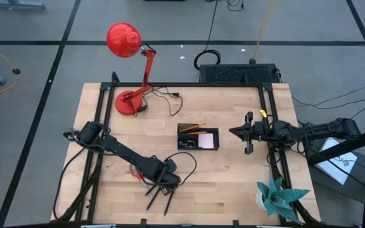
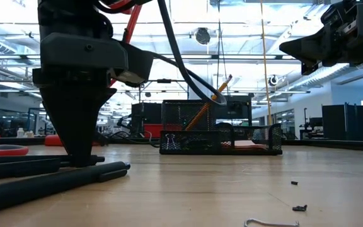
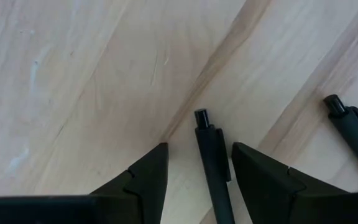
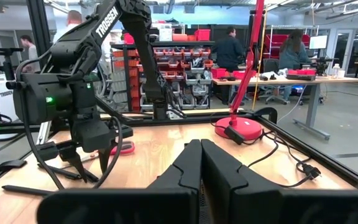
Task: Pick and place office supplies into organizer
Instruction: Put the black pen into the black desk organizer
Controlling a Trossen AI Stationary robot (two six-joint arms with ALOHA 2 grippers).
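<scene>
Black mesh organizer [image 1: 198, 138] holds an orange pencil [image 1: 192, 128]; left gripper [image 3: 197, 171] open astride a pen [image 3: 214, 165], right gripper [image 4: 200, 163] closed.

In the left wrist view, a black pen [image 3: 214, 165] is cut off at the frame's edge. On the table, specks [image 2: 300, 207] at 5 o'clock from the organizer [image 2: 219, 142] are too small to be identified.

pens [image 1: 160, 196]: black, lay flat, table 6 o'clock | organizer [image 1: 198, 138]: black tray, centre, held tilted orange pencil [image 1: 192, 126], pink pad [image 1: 208, 139]
</scene>
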